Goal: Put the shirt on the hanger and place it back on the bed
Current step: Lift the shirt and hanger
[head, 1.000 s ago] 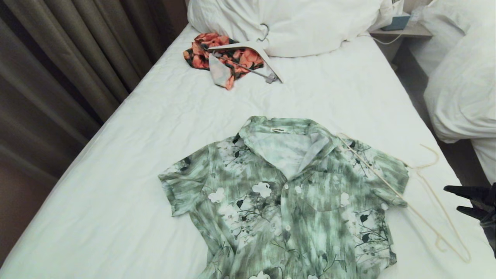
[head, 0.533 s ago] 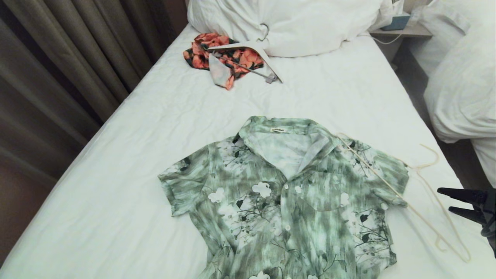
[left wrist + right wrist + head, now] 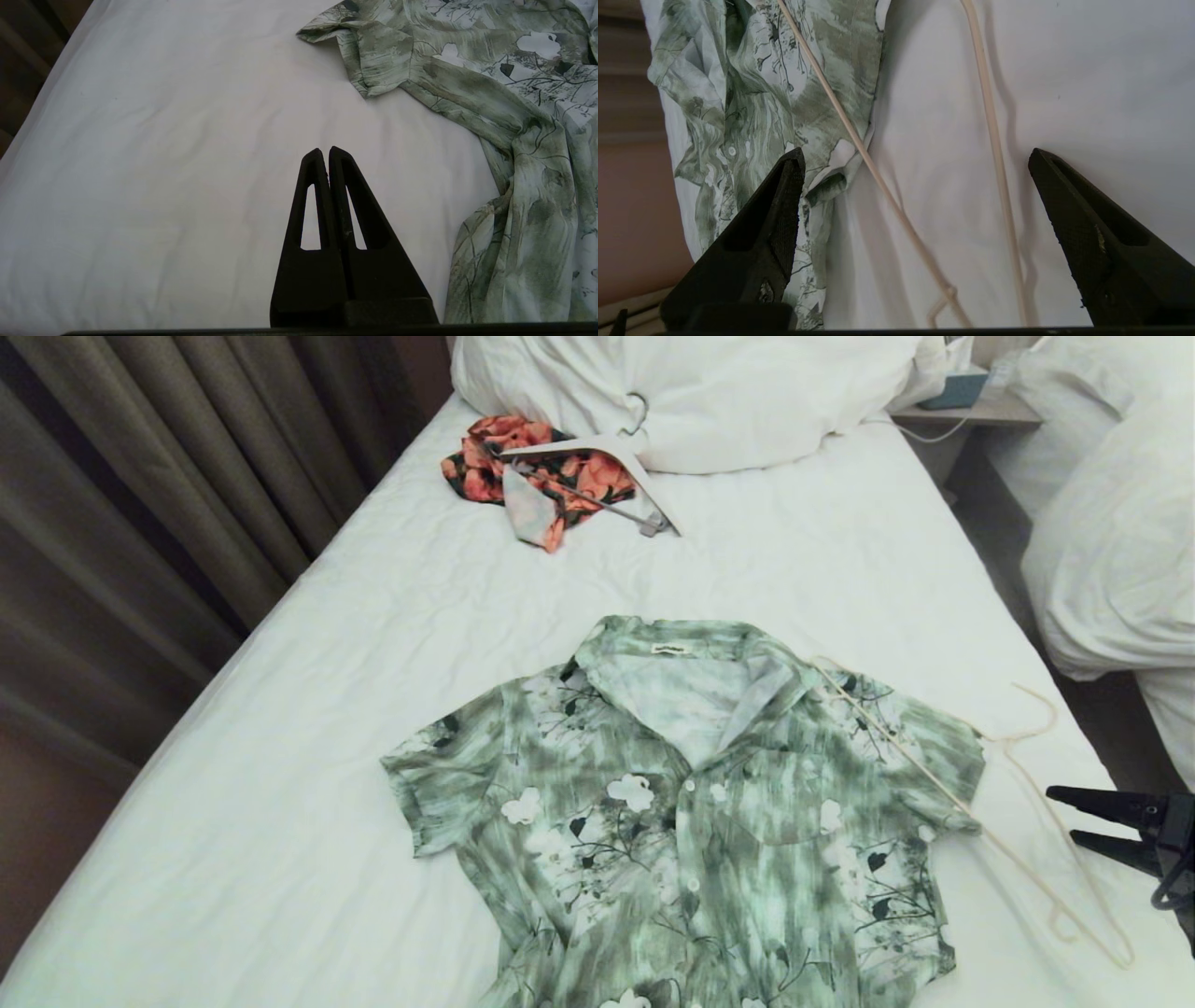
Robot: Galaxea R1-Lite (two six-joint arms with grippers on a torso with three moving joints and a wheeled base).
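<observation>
Right hand (image 3: 1060,817) hung at the right edge of the bed (image 3: 308,728), its two black fingers (image 3: 782,196) spread wide apart and holding nothing. It pointed inward across the sheet toward the hanger (image 3: 1027,803), close beside the outer wire but not touching it as far as the head view showed. In the right wrist view the two long wires of the hanger (image 3: 994,140) ran between the spread fingers, over the white sheet.

That cream wire hanger lay flat on the bed, one end resting on the shirt's shoulder near the collar and the other end down near the right edge, with its slim hook curling toward that edge. The shirt (image 3: 691,812) lay spread face up in the middle of the bed, collar toward the pillow, buttoned front and chest pocket showing, both short sleeves out to the sides.

Left hand (image 3: 324,151) was parked over bare sheet near the shirt's sleeve (image 3: 373,60), fingers pressed together and empty.

Farther up the bed an orange floral garment (image 3: 537,471) lay bunched under a thicker white hanger (image 3: 616,467), just beside the bulky white pillow (image 3: 709,392). Grey-brown curtains (image 3: 140,504) hung along the left side, and another bed (image 3: 1111,541) heaped with white bedding stood to the right.
</observation>
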